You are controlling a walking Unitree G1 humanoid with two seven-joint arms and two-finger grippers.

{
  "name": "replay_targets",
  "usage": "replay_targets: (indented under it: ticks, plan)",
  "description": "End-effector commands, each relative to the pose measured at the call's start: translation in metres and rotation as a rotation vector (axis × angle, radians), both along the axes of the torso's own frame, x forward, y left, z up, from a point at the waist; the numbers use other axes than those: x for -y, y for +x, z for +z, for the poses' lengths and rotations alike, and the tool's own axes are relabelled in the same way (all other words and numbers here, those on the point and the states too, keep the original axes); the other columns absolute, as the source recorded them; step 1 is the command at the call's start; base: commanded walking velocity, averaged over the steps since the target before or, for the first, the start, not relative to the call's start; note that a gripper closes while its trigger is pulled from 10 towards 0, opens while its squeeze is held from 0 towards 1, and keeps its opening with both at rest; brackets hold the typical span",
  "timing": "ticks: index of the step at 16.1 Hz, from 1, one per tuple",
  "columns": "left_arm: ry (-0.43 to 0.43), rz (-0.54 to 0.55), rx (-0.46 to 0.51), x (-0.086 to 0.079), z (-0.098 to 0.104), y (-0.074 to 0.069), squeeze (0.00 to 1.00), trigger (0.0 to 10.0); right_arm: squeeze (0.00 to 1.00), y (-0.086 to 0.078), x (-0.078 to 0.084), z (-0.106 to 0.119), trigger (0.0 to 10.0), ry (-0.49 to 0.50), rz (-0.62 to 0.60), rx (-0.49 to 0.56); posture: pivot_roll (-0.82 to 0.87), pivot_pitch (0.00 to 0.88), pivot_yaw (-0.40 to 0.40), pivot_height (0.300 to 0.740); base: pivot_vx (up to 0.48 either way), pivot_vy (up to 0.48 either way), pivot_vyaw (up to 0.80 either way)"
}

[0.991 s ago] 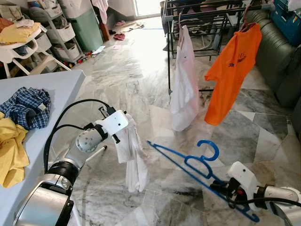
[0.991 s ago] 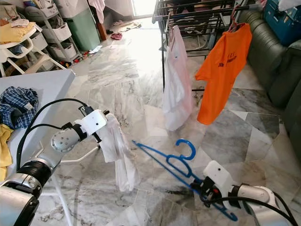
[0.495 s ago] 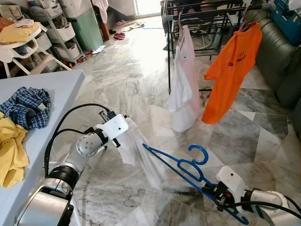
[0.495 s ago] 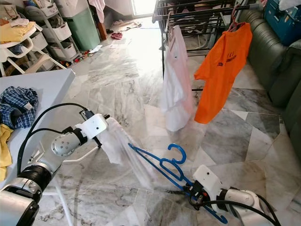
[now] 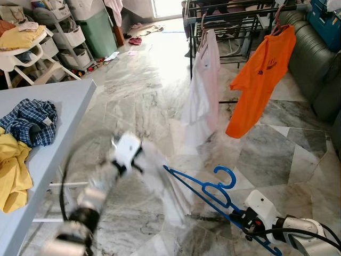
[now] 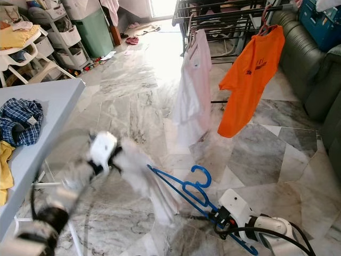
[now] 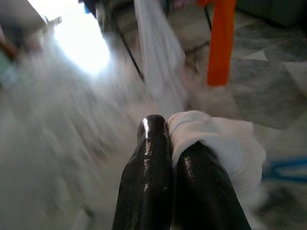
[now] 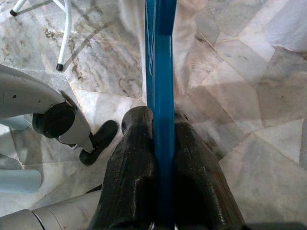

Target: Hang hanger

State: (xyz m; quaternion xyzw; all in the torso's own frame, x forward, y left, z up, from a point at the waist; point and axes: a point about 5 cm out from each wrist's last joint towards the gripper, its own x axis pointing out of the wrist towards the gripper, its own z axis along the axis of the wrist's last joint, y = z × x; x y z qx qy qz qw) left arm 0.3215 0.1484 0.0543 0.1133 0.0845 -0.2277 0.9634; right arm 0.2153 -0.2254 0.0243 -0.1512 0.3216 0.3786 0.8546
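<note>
Swung rightward, left gripper [image 7: 169, 143] trails one white garment [image 5: 160, 178] toward one blue hanger [image 5: 205, 189].

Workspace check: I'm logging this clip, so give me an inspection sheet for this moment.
Surface: marble floor; grey table on the robot's left.
Job's things: blue hanger and white garment, held apart; drying rack ahead.
Clutter: plaid shirt and yellow cloth on the table.
Grippers: left gripper shut on the garment, arm blurred; right gripper shut on the hanger.
Cables: black cable along the right arm.
Surroundings: white shirt and orange shirt on the rack; sofa; shelves.
</note>
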Motion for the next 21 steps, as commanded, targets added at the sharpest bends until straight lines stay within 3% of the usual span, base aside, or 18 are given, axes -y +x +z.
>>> replay_targets:
  ticks: [1,6,7,9,16,21]
  plan:
    - [-0.058,0.060,-0.058,-0.010,-0.007,-0.003,0.00,10.0,0.00,0.002,-0.005,0.001,10.0,0.009,0.019,0.014,-0.17,0.055,0.157,0.740,0.000,0.000,0.00]
    - [-0.248,0.262,-0.230,-0.007,-0.032,-0.014,0.00,10.0,0.00,-0.010,-0.005,0.007,10.0,0.052,0.094,-0.032,-0.19,0.063,0.153,0.740,0.000,0.000,0.00]
    - [-0.264,0.195,-0.234,0.006,-0.031,-0.016,0.00,10.0,0.00,-0.013,0.003,0.004,10.0,0.010,0.091,-0.044,-0.19,0.068,0.154,0.740,0.000,0.000,0.00]
    - [-0.303,0.145,-0.227,0.015,-0.024,-0.015,0.00,10.0,0.00,-0.018,0.011,0.002,10.0,-0.033,0.098,-0.065,-0.18,0.075,0.161,0.740,0.000,0.000,0.00]
    - [-0.330,0.105,-0.249,0.011,-0.017,-0.027,0.00,10.0,0.00,-0.024,0.038,0.001,10.0,-0.136,0.098,-0.095,-0.17,0.082,0.173,0.740,0.000,0.000,0.00]
    - [-0.313,0.087,-0.264,0.009,-0.014,-0.034,0.00,10.0,0.00,-0.018,0.057,0.021,10.0,-0.132,0.093,-0.072,-0.17,0.086,0.177,0.740,0.000,0.000,0.00]
